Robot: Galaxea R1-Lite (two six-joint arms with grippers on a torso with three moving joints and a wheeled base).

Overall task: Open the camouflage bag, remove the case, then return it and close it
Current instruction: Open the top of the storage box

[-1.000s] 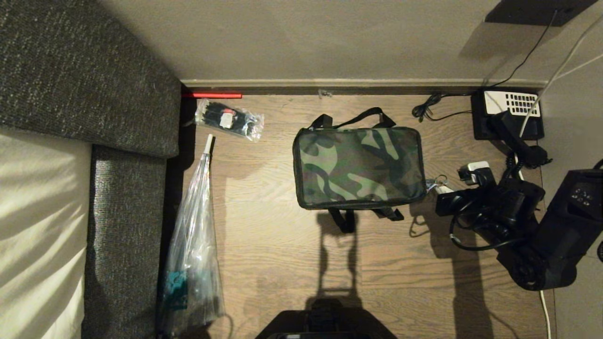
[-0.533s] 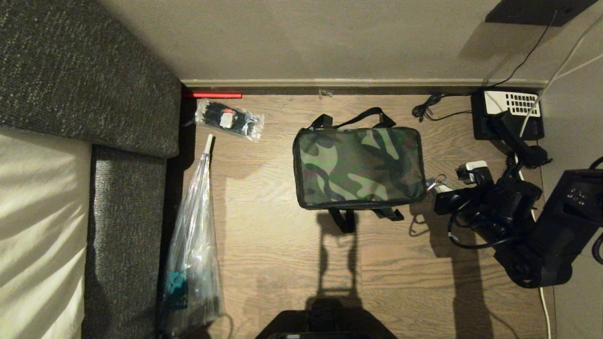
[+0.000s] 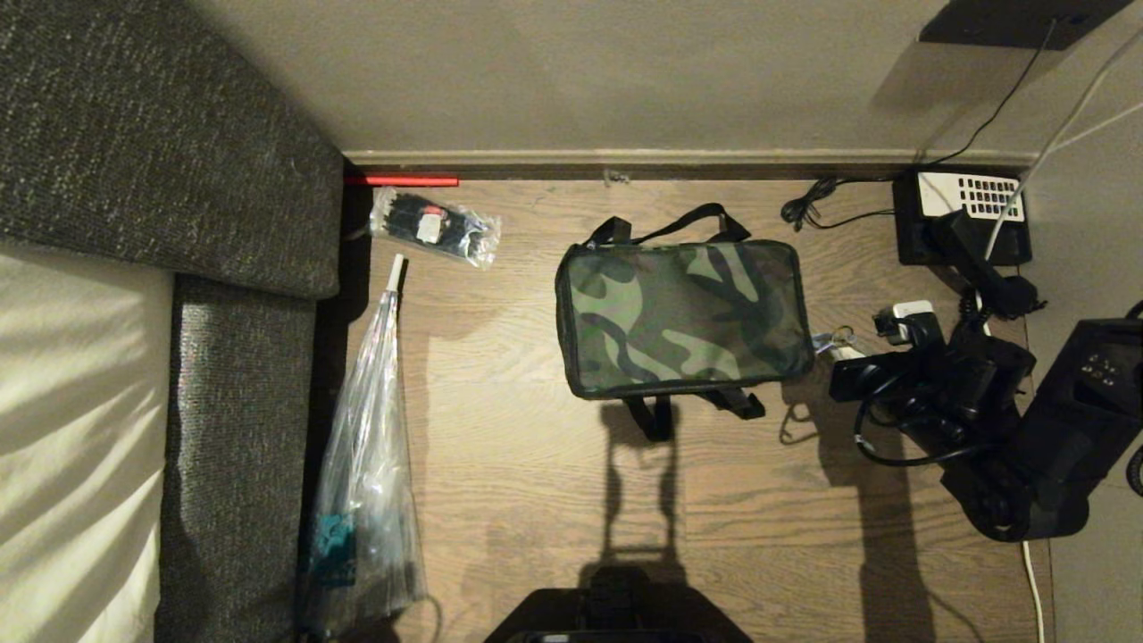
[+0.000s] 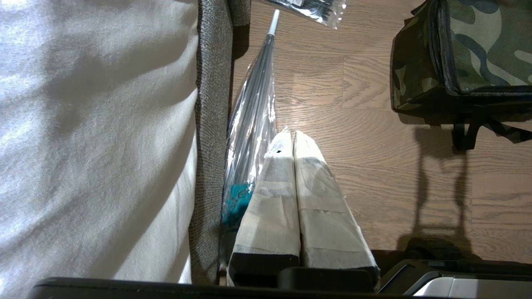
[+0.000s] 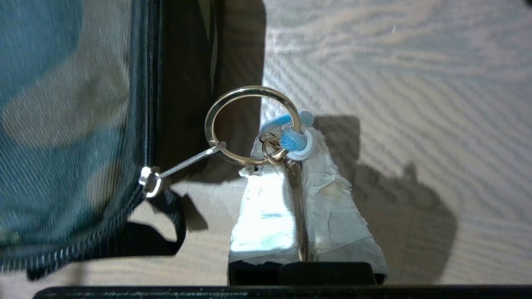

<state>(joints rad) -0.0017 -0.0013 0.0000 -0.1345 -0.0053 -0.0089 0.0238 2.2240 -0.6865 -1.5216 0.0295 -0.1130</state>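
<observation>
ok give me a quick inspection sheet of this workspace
surface: wood floor, bare patches.
job's things: camouflage bag zipped shut; case not seen.
clutter: clear plastic bags by the sofa; telephone.
grippers: right gripper shut on the blue loop of the zip-pull ring; left gripper shut, empty, parked over the floor.
cables: black cord by the telephone.
surroundings: wall and skirting behind.

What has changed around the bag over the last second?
The right gripper, shut on the blue loop of the zipper ring, drew slightly away from the bag, whose right end skewed after it. The bag stayed zipped, the left gripper parked by the sofa.
</observation>
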